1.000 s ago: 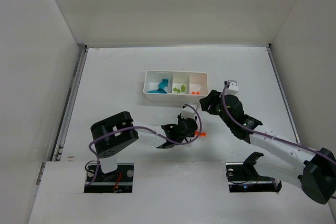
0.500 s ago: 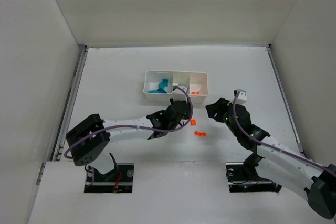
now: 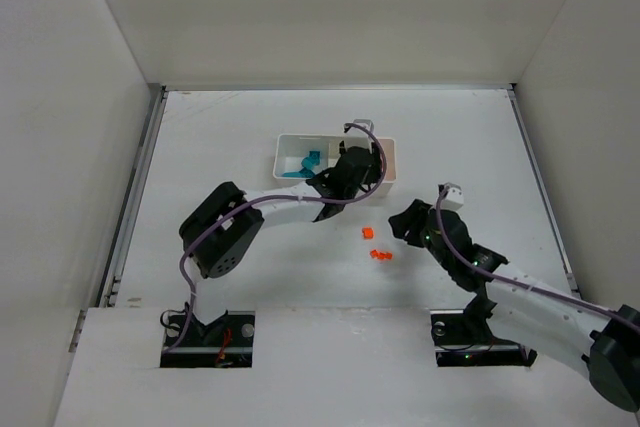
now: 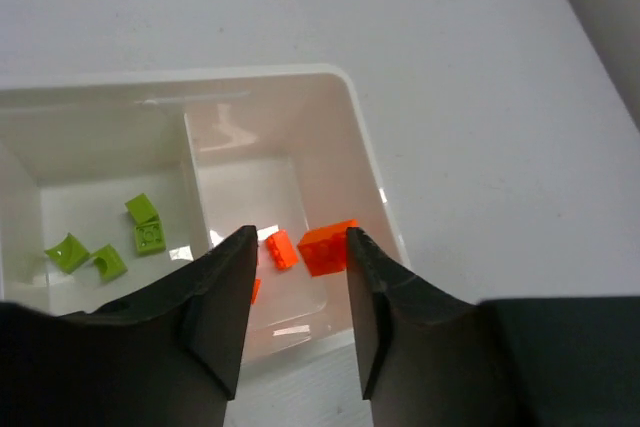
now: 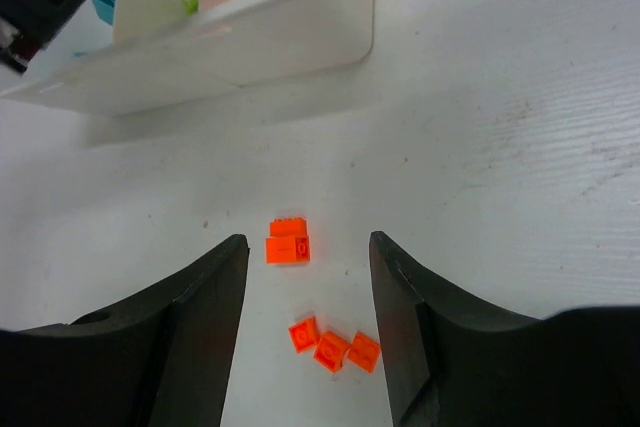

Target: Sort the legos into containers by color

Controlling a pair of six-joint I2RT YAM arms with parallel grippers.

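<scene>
My left gripper (image 4: 300, 237) hangs over the right compartment of the white tray (image 4: 340, 77), jaws open. An orange brick (image 4: 325, 247) sits between the jaws against the right finger, apart from the left one. Another orange brick (image 4: 281, 249) lies in that compartment, and lime-green bricks (image 4: 140, 232) lie in the middle one. Teal bricks (image 3: 305, 165) fill the left compartment. My right gripper (image 5: 307, 242) is open above the table, with a two-part orange brick (image 5: 288, 243) and three small orange bricks (image 5: 335, 344) between its fingers. In the top view, the left gripper (image 3: 360, 169) covers the tray's right part.
The tray (image 3: 290, 147) stands mid-table, and its near wall (image 5: 250, 47) shows ahead of the right gripper. The loose orange bricks (image 3: 375, 245) lie in front of the tray, near the right gripper (image 3: 405, 222). White walls enclose the table on three sides.
The left gripper has moved from the table near the loose orange bricks up and back to the tray's right compartment. The right gripper has drawn back toward the loose orange bricks.
</scene>
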